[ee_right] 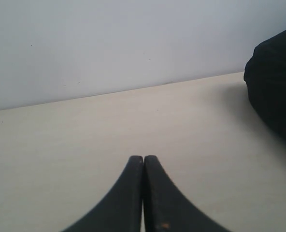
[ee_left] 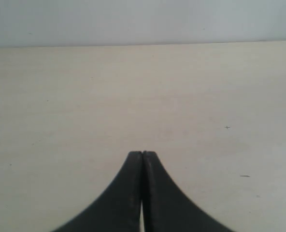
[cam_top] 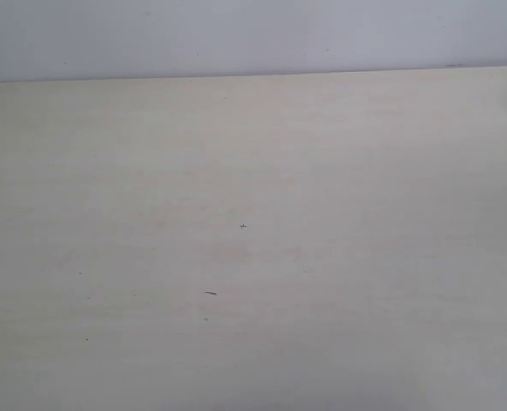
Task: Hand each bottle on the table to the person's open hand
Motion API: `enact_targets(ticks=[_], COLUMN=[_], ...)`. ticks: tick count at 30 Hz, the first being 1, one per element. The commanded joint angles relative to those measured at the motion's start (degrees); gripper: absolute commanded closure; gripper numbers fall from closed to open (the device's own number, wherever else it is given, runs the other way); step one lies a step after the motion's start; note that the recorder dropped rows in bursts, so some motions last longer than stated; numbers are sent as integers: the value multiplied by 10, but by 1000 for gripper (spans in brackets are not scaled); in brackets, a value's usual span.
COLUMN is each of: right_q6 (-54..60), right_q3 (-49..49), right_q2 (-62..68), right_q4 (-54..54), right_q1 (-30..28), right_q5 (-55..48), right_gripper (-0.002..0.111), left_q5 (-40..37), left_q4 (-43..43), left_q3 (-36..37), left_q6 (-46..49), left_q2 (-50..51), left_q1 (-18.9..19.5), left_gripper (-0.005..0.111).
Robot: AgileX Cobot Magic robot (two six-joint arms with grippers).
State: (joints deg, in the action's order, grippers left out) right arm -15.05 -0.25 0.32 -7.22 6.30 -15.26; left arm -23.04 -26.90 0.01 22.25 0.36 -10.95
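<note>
Beige desk shows dark specks. Above it, left gripper and right gripper are clenched, tips touching. A black shape sits by its edge.

On my feed the right claw has its two black fingers pressed flat together, nothing between them, poised over the pale beige surface. The surface runs back to a plain grey-white wall. Off to one side sits a bulky black shape casting a soft shadow, and I can't tell what it is.
</note>
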Motion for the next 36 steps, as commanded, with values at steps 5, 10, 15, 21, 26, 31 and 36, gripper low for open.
enact_targets(ticks=[5, 10, 15, 21, 26, 31, 36], right_q6=[0, 0, 0, 0, 0, 0, 0], right_q3=[3, 3, 3, 3, 3, 3, 3], right_q2=[-3, -3, -3, -3, -3, -3, -3], right_q4=[-4, -4, -4, -4, -4, -4, -4], right_q1=[-3, -3, -3, -3, -3, -3, -3], right_q5=[4, 2, 2, 2, 2, 2, 2], right_gripper=[108, 108, 108, 108, 108, 108, 108], left_q5=[5, 6, 9, 18, 22, 22, 22], left_q4=[16, 21, 84, 260, 264, 264, 264], left_q3=[0, 0, 0, 0, 0, 0, 0], left_q6=[2, 1, -116, -315, -300, -300, -300], left_q2=[-4, -4, -4, -4, -4, -4, -4], left_q1=[1, 1, 1, 1, 1, 1, 1], left_gripper=[107, 107, 107, 107, 107, 107, 107])
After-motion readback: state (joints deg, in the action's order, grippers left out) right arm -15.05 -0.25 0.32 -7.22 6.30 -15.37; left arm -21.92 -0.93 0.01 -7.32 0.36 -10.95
